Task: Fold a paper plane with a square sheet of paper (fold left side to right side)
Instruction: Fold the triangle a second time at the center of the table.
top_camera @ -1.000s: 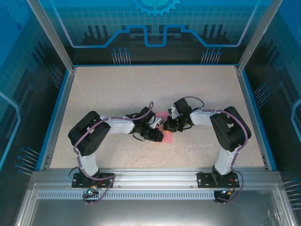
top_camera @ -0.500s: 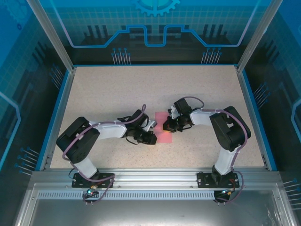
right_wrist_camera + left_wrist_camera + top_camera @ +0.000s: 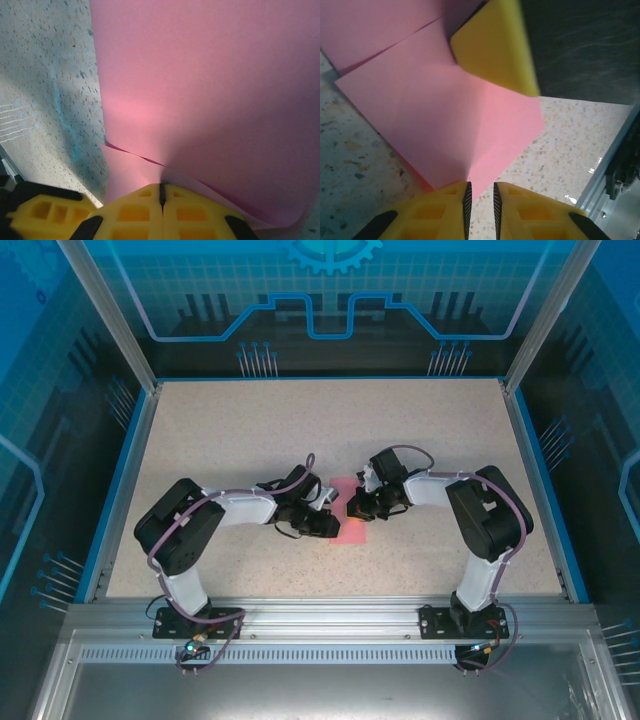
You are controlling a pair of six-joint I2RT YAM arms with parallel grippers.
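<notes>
Left gripper [image 3: 326, 524] sits at the left edge of the pink sheet of paper [image 3: 352, 530], mid-frame on the speckled table [image 3: 230, 430]. Its jaws are just a sliver apart, with a creased corner of the sheet poking up to that gap. Right gripper [image 3: 356, 508] is fully closed, tips down on the paper. Can't tell if it's pinching a layer.

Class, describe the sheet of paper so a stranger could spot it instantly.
On the speckled table, look centre-front where the left gripper and right gripper meet. The paper lies at their tips. Pink-red and flat, it stands out from the beige surface and dark grippers.
</notes>
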